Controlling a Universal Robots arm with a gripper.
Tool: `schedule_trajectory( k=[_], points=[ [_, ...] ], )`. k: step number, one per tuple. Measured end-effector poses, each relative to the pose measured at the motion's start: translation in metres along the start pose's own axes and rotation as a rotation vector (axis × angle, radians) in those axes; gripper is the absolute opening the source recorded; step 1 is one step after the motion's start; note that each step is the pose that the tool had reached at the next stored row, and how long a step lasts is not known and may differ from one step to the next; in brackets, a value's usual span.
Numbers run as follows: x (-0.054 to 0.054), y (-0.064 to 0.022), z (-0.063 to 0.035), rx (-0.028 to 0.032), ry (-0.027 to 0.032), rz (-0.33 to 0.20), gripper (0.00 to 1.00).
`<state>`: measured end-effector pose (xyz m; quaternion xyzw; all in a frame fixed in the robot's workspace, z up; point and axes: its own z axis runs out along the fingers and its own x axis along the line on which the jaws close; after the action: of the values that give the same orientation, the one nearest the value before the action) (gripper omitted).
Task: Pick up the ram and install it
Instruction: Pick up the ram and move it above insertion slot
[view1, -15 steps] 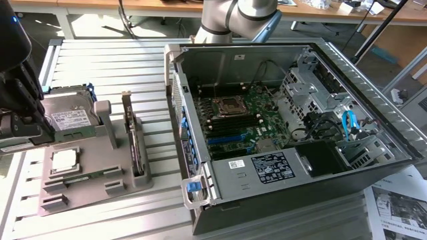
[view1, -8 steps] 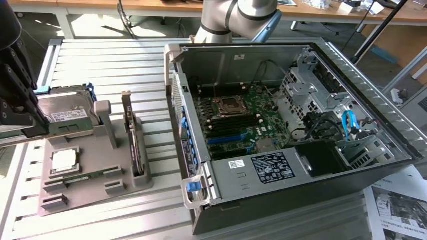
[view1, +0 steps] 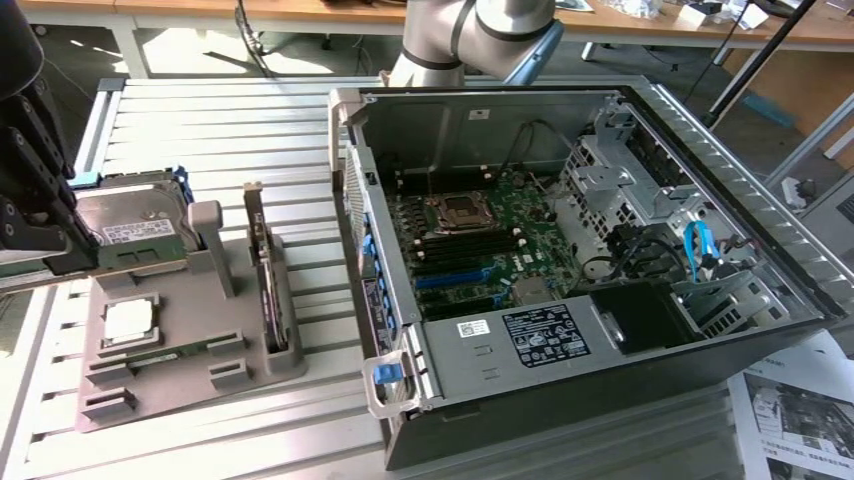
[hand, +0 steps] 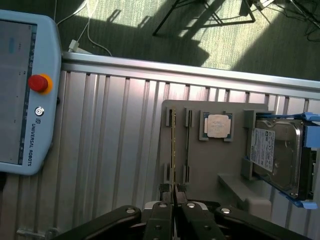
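Observation:
The ram (hand: 173, 145) is a thin green stick held edge-up above the grey holder tray (hand: 200, 175). In the exterior view it shows as a green strip (view1: 171, 355) in the gripper's fingers at the left. My gripper (hand: 173, 194) holds the ram, in line with the stick. Its fingers (hand: 165, 192) stand almost together and hold the stick. The arm's dark tool head (view1: 30, 180) hangs at the exterior view's left, above the tray (view1: 187, 385). The open computer case (view1: 747, 220) lies to the exterior view's right, with its motherboard (view1: 481, 235) exposed.
The tray carries a hard drive (hand: 277, 155), a square silver processor chip (hand: 217, 125) and an upright dark expansion card (view1: 267, 290). A teach pendant (hand: 25, 90) lies on the slatted table (hand: 115, 150). Printed paper (view1: 801, 410) sits by the case's front corner.

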<state>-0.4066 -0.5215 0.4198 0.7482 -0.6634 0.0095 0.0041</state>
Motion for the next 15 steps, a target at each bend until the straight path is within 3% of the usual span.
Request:
schedule_trajectory(
  k=[15],
  points=[
    [0.004,-0.0312,0.0003,-0.0002,-0.0001,0.000,0.13]
  ],
)
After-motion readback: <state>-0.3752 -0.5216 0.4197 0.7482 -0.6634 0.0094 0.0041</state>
